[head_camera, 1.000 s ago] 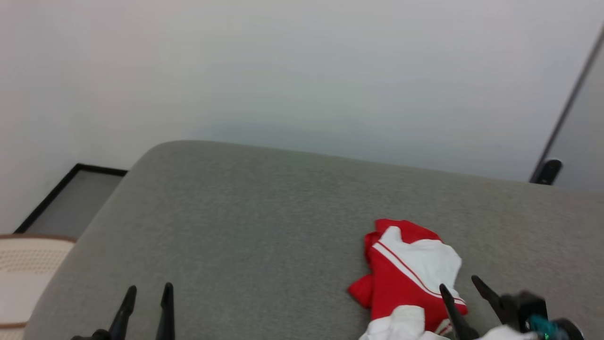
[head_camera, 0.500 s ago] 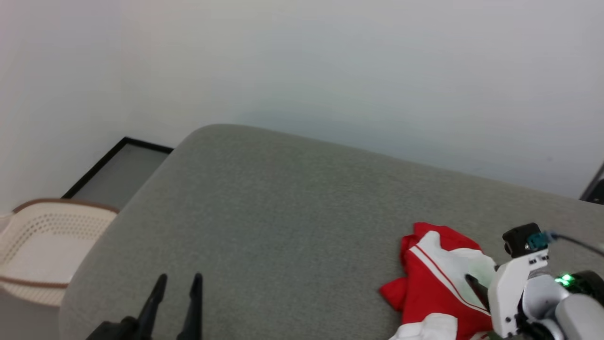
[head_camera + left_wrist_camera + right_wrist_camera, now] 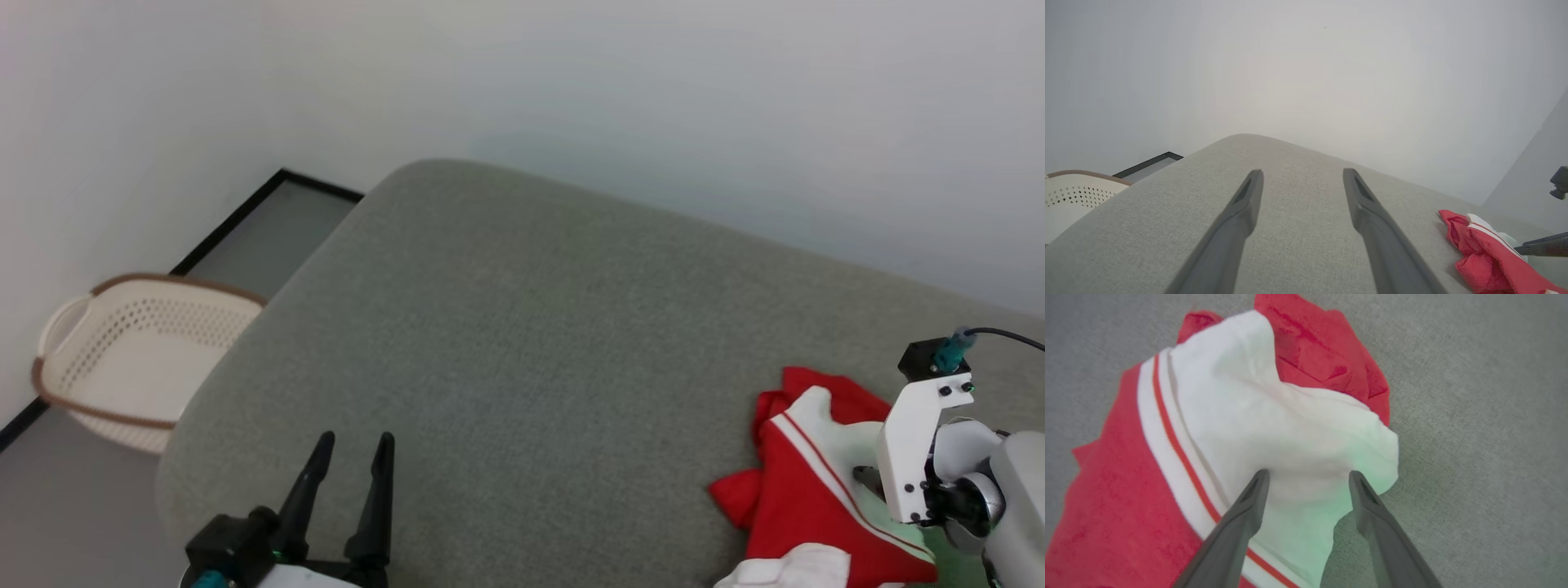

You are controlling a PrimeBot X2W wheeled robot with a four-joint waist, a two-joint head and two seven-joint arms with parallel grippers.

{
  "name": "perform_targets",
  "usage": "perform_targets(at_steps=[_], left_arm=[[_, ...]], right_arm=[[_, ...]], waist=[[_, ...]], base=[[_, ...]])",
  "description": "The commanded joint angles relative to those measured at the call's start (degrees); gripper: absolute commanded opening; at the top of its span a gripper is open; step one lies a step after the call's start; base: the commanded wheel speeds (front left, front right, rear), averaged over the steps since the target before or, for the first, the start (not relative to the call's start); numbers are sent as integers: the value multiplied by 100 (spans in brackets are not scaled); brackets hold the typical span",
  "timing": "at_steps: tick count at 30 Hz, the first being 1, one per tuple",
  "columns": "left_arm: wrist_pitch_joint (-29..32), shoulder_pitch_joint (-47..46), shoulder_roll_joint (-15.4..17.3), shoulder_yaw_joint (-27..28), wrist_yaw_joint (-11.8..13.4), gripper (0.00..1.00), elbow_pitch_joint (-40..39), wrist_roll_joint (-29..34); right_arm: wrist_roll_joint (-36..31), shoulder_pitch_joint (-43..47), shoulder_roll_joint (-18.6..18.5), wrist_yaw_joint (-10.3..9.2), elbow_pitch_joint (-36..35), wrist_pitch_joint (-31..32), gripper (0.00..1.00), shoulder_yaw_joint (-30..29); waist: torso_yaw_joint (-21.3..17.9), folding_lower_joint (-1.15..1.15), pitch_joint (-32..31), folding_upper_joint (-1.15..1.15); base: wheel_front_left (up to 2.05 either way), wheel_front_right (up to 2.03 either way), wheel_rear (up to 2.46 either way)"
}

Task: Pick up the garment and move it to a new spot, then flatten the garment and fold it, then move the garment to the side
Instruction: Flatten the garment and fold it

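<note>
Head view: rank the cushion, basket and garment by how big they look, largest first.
1. The cushion, by far the largest.
2. The basket and garment look about alike. The garment runs off the bottom edge and partly behind the right arm, so I won't rank those two.

The garment (image 3: 804,510) is lying crumpled in a loose heap on the gray upholstered surface (image 3: 522,343), toward its right end in the head view. Its bright red fabric is bunching into folds, with a white sleeve panel (image 3: 1274,416) draping over the top. A thin red-and-white stripe is edging that panel diagonally, and another white patch is poking out at the heap's near end.
</note>
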Motion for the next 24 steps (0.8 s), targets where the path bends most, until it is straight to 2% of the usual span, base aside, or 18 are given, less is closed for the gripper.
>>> perform_targets(at_steps=[1, 4, 5, 6, 7, 15, 24], left_arm=[[-2, -53, -27, 42, -16, 100, 25, -52], [-2, -132, -110, 52, -17, 100, 53, -40], [-2, -145, -131, 68, -17, 100, 66, -58], [-2, -153, -144, 75, -17, 100, 69, -61], [-2, -153, -155, 72, -17, 100, 72, -55], [-2, -132, -161, 143, -17, 100, 118, -66], [-2, -164, -81, 120, -17, 100, 162, -96]], right_arm=[[-43, -104, 55, -6, 98, 36, 100, 7], [-52, -273, 146, -6, 357, 72, 100, 91], [-49, -321, 167, -6, 422, 38, 53, 104], [-54, -358, 191, -6, 483, -1, 19, 125], [-36, -401, 221, -6, 542, -21, 0, 164], [194, -664, 131, -6, 774, -188, 0, 386], [396, -838, -105, -6, 866, -522, 0, 184]], waist=[[195, 0, 254, 0], [249, 0, 376, 0], [262, 0, 401, 0], [271, 0, 413, 0], [278, 0, 424, 0], [248, 0, 344, 0], [-45, 0, 214, 0]], base=[[0, 0, 0], [0, 0, 0], [0, 0, 0], [0, 0, 0], [0, 0, 0], [0, 0, 0], [0, 0, 0]])
